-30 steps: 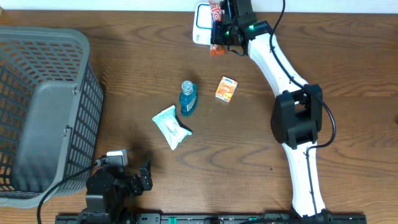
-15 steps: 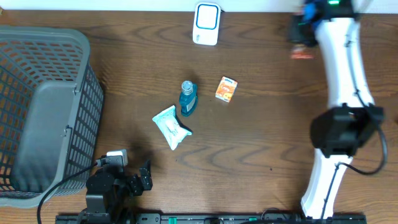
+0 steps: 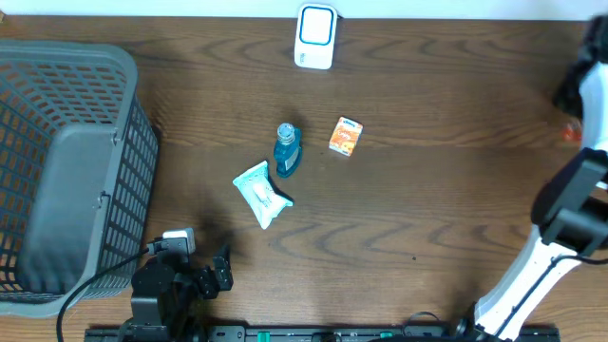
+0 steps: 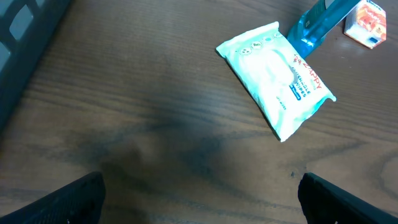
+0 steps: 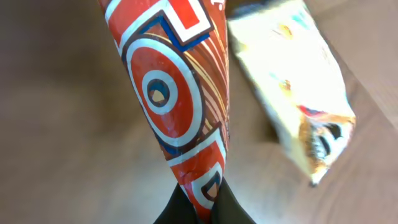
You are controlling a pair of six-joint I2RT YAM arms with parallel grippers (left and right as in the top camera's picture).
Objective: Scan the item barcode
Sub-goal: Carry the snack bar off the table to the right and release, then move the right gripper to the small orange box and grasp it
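Right hand [image 5: 198, 208] pinches red patterned packet [image 5: 171, 93] at far right of bench [image 3: 427, 209]. Left hand [image 4: 199, 200] spread wide, wipes pack [image 4: 277, 78] ahead of it

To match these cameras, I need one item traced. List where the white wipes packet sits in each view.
Overhead: wipes packet near the middle, just lower left of the blue bottle.
Left wrist: upper right.
Right wrist: not in it.
Shared landmark: the blue bottle beside the packet, overhead and left wrist.

Count, as I see it. On the table [image 3: 427, 190]: one grey mesh basket [image 3: 19, 142], one white scanner [image 3: 315, 36], one blue bottle [image 3: 287, 152], one small orange carton [image 3: 347, 136], one wipes pack [image 3: 261, 195]. In my right wrist view: one red patterned wrapper [image 5: 177, 93], one pale packet [image 5: 292, 99].
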